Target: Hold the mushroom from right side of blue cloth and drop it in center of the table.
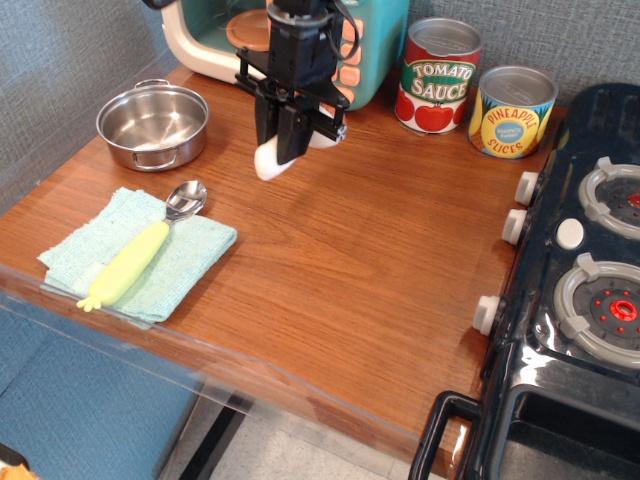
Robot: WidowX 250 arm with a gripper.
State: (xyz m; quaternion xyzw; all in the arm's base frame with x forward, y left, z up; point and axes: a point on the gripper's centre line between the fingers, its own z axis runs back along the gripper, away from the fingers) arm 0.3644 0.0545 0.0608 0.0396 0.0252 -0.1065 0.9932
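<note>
My black gripper [290, 135] hangs over the back middle of the table [380, 260], in front of the toy oven. It is shut on the mushroom [272, 160], whose cream-white stem sticks out below the fingers; the cap is mostly hidden between them. The stem's lower end is close to the tabletop; I cannot tell whether it touches. The blue cloth [190, 255] lies at the front left with a yellow-handled spoon [135, 255] on it.
A steel pot [153, 125] sits at the back left. A teal toy oven [360, 45] stands behind the gripper. A tomato sauce can [437, 75] and a pineapple can [512, 110] stand at the back right. A black toy stove [575, 290] fills the right side.
</note>
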